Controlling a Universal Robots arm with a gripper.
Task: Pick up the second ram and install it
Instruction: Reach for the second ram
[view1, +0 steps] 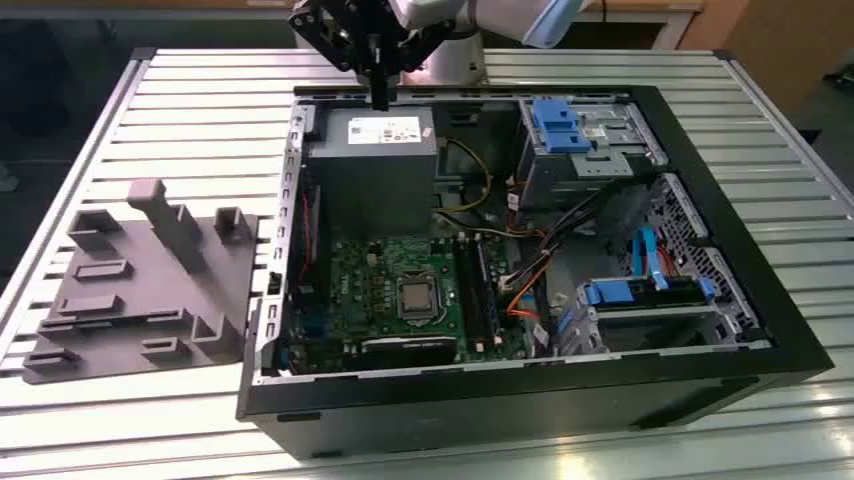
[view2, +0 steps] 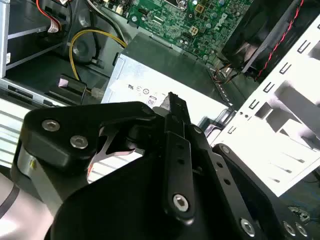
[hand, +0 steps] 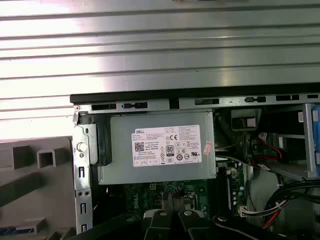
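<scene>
My gripper (view1: 380, 98) hangs above the back edge of the open computer case (view1: 534, 405), over the grey power supply (view1: 371, 150). Its black fingers point down and stand pressed together, with nothing visible between them. In the second wrist view the shut gripper (view2: 172, 101) (hand: 172, 202) sits over the power supply (hand: 160, 150) with the green motherboard (hand: 145, 192) beyond it. The motherboard's long black slots (view1: 474, 290) lie toward the near side of the case in the exterior view, well away from the gripper. The second ram is out of view.
A grey moulded fixture (view1: 134, 290) with upright posts lies on the slatted metal table (view1: 200, 110) at the exterior view's left. Inside the case are blue drive brackets (view1: 561, 125), loose yellow, orange and black cables (view1: 521, 260), and a second blue bracket (view1: 627, 292).
</scene>
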